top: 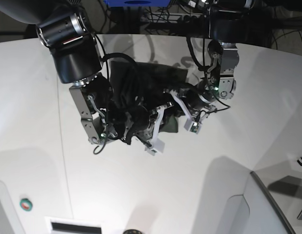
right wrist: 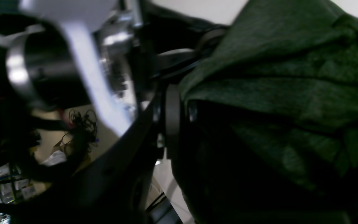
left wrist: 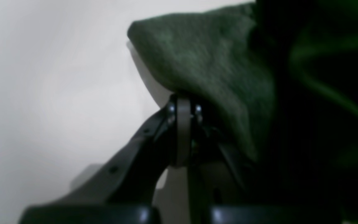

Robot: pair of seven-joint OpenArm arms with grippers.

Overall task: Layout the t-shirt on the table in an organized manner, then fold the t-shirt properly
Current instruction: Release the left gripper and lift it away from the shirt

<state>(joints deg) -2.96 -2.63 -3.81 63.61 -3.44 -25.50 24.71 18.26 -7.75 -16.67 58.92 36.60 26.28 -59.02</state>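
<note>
Base view: dark green t-shirt bunched in a heap at upper centre of the frame, on the white worktop, between the two arms and partly hidden by them. Both arms reach into the heap from either side; the arm at frame left is the left one, the arm at frame right the right one. Left end effector, seen in the left wrist view at centre frame: jaws pressed together, a fold of the green fabric draped over and bearing on the tip, cloth pinched there; white worktop fills the left half of that frame, shirt hangs across the upper right. Right end effector, right wrist view, centre frame: jaws closed, shirt edge caught at the tip, fabric spreading over the whole right side of the frame; the other arm's metal links blurred at upper left. Shirt is crumpled, not laid flat; sleeves cannot be made out. White finger plates show on the end effectors at centre of the base view.
</note>
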